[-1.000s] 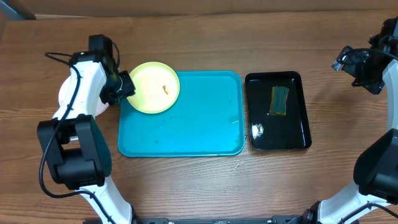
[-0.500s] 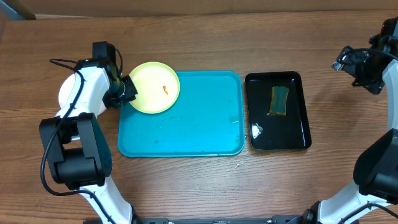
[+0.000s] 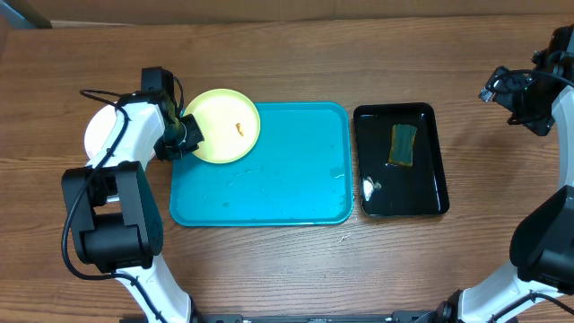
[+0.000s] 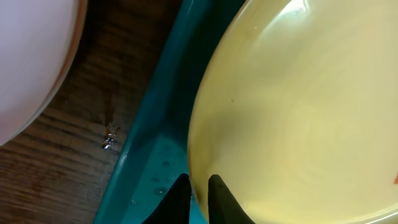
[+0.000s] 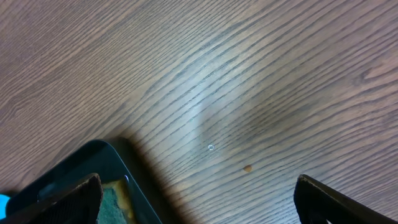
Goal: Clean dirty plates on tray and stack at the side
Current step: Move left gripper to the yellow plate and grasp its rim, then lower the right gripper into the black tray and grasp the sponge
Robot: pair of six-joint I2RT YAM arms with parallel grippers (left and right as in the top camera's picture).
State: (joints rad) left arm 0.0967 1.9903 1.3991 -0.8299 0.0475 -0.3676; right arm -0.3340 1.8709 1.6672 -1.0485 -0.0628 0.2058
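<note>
The pale yellow-green plate with a small orange smear lies on the far left corner of the turquoise tray. My left gripper is shut on the plate's left rim. In the left wrist view the two black fingertips pinch the rim of the plate over the tray's rim. A white plate lies on the table left of the tray, partly under my left arm; it also shows in the left wrist view. My right gripper is open and empty at the far right.
A glossy black tray stands right of the turquoise tray and holds a green-yellow sponge and a small white scrap. The right wrist view shows the black tray's corner, the sponge and bare wood.
My left arm has shifted a little to the right, closer against the yellow-green plate's rim. The plate has stayed in place. The right arm has not moved.
</note>
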